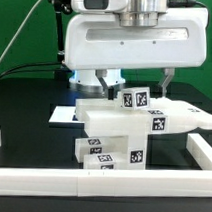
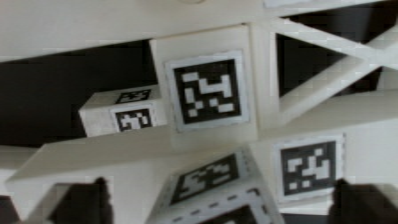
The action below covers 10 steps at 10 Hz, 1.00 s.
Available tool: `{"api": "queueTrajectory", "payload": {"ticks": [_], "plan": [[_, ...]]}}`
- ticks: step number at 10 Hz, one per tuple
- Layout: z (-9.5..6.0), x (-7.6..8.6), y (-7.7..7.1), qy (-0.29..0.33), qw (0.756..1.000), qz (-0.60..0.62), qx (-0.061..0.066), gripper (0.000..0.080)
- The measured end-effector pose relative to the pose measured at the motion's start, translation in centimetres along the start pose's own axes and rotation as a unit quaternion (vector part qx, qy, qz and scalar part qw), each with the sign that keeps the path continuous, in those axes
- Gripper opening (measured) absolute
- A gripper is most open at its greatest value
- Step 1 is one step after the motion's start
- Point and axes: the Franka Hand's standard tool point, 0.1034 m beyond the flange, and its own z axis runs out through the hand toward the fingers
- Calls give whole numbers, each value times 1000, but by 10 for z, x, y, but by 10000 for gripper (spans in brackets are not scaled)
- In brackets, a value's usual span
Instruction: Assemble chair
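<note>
Gripper (image 1: pixel 133 85) first: hangs low over the chair (image 1: pixel 111 120), jaws spread wide, pinching nothing. Shows in the wrist view as two dark fingertips (image 2: pixel 80 200) far apart, with tagged white parts of the chair (image 2: pixel 205 90) filling the gap between them. Straddles the upright tagged pieces at the top of the stack, one finger to each side, probably in order to clamp a part squarely across its flat faces on closing. Cannot tell from either view whether a pad touches plastic.

As for the chair: stands in the middle of the black table (image 1: pixel 24 100), right behind the low white rim wall (image 1: pixel 51 177), with one bar (image 1: pixel 184 117) reaching out toward the exterior view's right. Looks partly built, blocks stacked and joined, tags turned outward, likely for easy reading of each part's pose by the cameras. Sits close to the front wall, touching or not impossible to say; seemingly boxed in there, good for resisting a slide under a push. Lies near the marker board (image 1: pixel 62 114), flat on the table at the exterior view's left.

Reads as the approach to a grasp. Calls for careful centring before any squeeze, given the tall, loosely balanced look of the stack and the risk of tipping it with one finger.
</note>
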Motion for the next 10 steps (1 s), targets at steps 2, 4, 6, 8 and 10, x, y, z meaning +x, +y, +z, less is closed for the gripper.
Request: {"api": "queueTrajectory", "payload": {"ticks": [2,4,6,8,10], "plan": [[0,0,0,0,998,59,1,285],[0,0,-1,0,993,116,1,286],[0,0,-1,0,981,195,1,286],[1,1,-1,-3,954,298,2,286],[1,2,-2,-3,913,408,6,287]]}}
